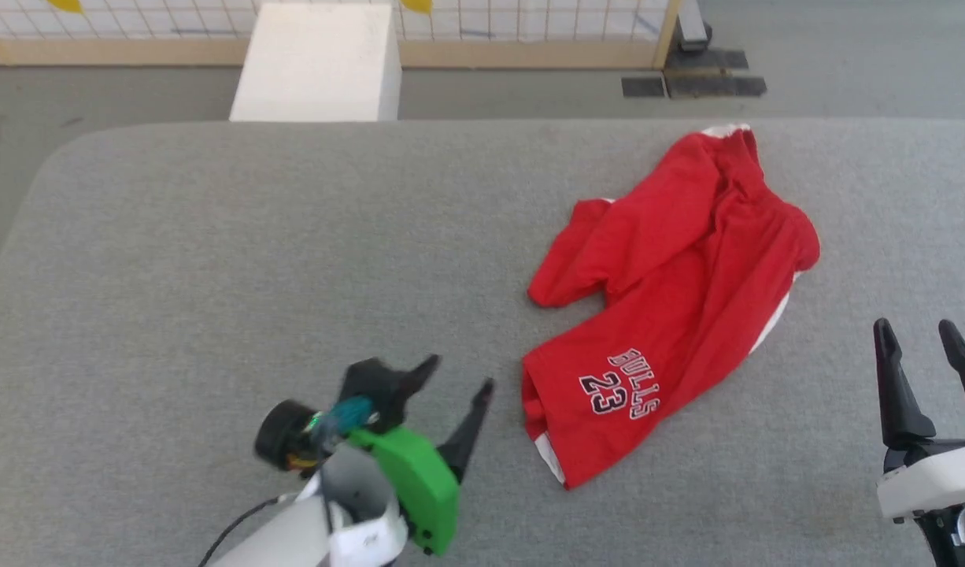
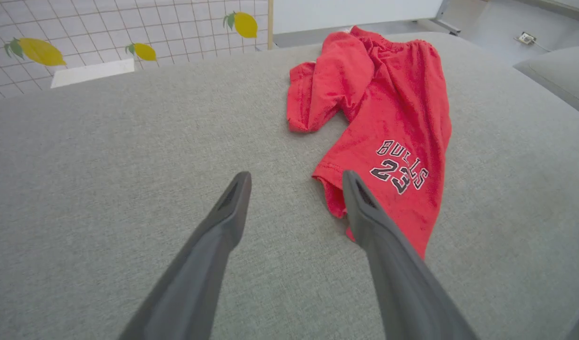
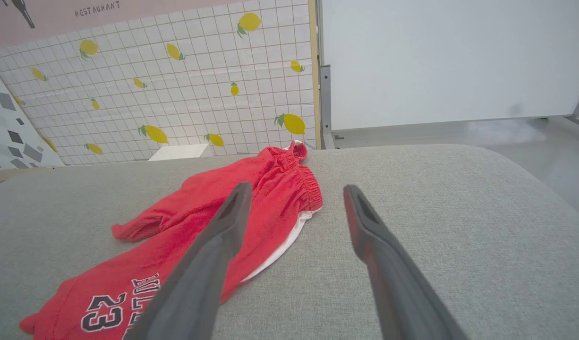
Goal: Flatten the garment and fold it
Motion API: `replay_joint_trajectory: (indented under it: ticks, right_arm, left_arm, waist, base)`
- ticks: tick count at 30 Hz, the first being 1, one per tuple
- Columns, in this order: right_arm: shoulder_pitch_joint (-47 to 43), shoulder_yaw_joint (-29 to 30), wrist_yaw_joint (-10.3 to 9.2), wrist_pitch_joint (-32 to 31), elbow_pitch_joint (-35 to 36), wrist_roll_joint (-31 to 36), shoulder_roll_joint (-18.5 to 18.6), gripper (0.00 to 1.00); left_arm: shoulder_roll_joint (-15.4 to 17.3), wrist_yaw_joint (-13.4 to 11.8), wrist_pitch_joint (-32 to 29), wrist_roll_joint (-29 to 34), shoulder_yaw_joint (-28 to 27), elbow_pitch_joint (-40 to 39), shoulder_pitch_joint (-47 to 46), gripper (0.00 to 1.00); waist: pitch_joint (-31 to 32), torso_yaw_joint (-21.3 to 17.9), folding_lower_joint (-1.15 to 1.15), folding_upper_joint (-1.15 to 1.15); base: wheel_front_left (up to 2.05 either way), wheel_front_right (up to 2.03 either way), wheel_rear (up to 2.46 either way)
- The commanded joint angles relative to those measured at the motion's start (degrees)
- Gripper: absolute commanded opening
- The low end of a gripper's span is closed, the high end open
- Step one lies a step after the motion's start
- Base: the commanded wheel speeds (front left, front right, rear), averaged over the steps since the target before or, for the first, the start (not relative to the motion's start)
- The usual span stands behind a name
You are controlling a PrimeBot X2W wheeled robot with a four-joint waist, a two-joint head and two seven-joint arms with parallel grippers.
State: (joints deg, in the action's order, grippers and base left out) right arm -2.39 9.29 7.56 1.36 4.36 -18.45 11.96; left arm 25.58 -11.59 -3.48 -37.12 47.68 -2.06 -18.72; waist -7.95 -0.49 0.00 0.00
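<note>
Closest to us, our left gripper (image 1: 460, 372) hangs with its jaws spread and empty over the grey padded surface (image 1: 175, 276), just beside the hem (image 1: 539, 417) of the printed leg (image 1: 616, 394). Our right gripper (image 1: 915, 324) is likewise parted and holds nothing, off to the right and clear of the cloth. The garment (image 1: 687, 268) lies crumpled right of centre, printed leg toward us and waistband (image 3: 310, 186) toward the far edge. We judge the first risk to be at that hem: it looks doubled, so a pinch could take the upper layer alone, and the leg would open like a bag instead of pulling flat, while a pinch driven too low could snag the upholstery. With the right gripper so far off, a pull from the left alone would likely drag the whole soft heap sideways rather than spread it. Further out, the other leg (image 1: 569, 260) is curled under itself, and smoothing over it would press the crease in. Farthest, the waistband sits close to the far edge, with floor (image 1: 530, 94) beyond; any stroke pushing away from us could slide the cloth over that edge and out of reach.
</note>
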Motion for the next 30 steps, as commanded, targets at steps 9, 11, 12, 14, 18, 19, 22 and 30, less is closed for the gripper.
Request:
replay_joint_trajectory:
  ticks: [9,11,12,14,18,19,22,30]
  right_arm:
    - [1.28,1.33,-0.08,-1.48,5.45,1.85,-1.79,1.00]
    - [1.50,1.19,-0.08,-1.14,5.33,2.01,-2.19,1.00]
    - [1.63,1.10,-0.08,-1.02,5.29,2.04,-2.42,1.00]
    - [1.87,1.05,-0.08,-0.65,4.97,2.20,-3.01,1.00]
    - [2.00,1.10,-0.08,0.19,4.01,2.68,-4.03,1.00]
    - [2.03,1.10,-0.08,0.42,3.74,2.80,-4.25,1.00]
    - [2.20,1.21,-0.08,0.99,2.94,2.99,-4.83,1.00]
    - [2.91,1.15,-0.08,1.89,1.51,3.57,-5.87,1.00]
  left_arm:
    - [-2.13,4.80,-26.40,-6.37,3.60,5.02,-16.78,1.00]
    - [-2.37,4.96,-30.08,-7.17,3.74,6.54,-19.27,1.00]
    - [-2.27,5.13,-31.48,-7.33,3.95,6.97,-20.13,1.00]
    - [-2.20,5.43,-34.04,-7.83,4.20,7.88,-21.71,1.00]
    - [-2.27,5.82,-37.10,-8.78,4.35,9.18,-23.61,1.00]
    - [-2.13,5.97,-37.75,-8.71,4.55,9.48,-24.08,1.00]
    - [-1.76,6.32,-39.34,-8.75,5.11,10.14,-24.79,1.00]
    - [-0.30,7.05,-39.66,-7.87,5.91,10.64,-25.24,0.00]
  waist:
    - [-8.47,-6.09,0.00,0.00]
    - [-9.55,-7.03,0.00,0.00]
    - [-10.09,-7.51,0.00,0.00]
    - [-10.99,-8.36,0.00,0.00]
    - [-12.33,-9.56,0.00,0.00]
    - [-12.67,-9.79,0.00,0.00]
    - [-13.24,-10.24,0.00,0.00]
    - [-13.94,-10.07,0.00,0.00]
  base:
    - [0.00,0.00,0.00]
    - [0.00,0.00,0.00]
    - [0.00,0.00,0.00]
    - [0.00,0.00,0.00]
    - [0.00,0.00,0.00]
    - [0.00,0.00,0.00]
    - [0.00,0.00,0.00]
    - [0.00,0.00,0.00]
